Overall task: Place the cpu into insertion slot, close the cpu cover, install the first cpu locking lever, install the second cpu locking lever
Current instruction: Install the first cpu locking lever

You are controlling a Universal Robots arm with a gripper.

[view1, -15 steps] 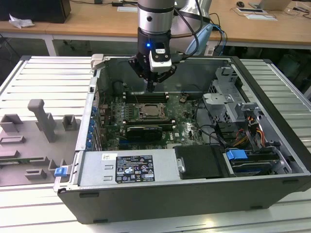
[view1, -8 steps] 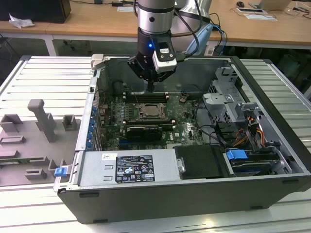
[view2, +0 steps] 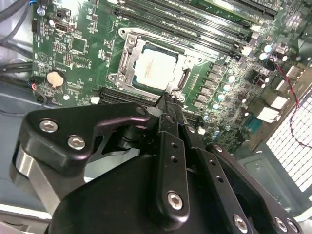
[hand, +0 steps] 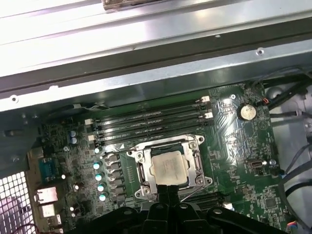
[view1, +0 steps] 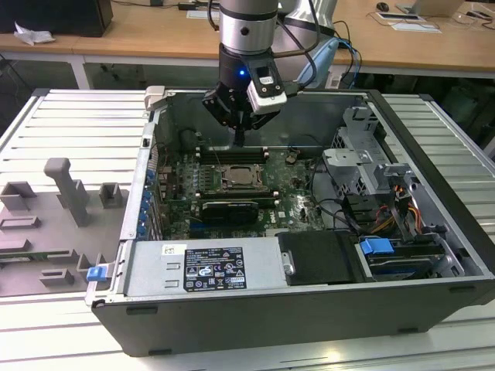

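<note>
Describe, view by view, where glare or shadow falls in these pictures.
Exterior view: the motherboard sits in shade inside the computer case. First wrist view: glare washes the slatted metal table top. Second wrist view: the cpu gleams beyond the dark gripper.

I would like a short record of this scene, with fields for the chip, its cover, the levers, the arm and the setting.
chip: cpu flat in the insertion slot, pale face up
cover: cpu cover down, framing the chip
levers: state cannot be told
arm: gripper over the motherboard, tip close to the socket; jaws together, holding nothing
setting: open computer case lying on its side
</note>
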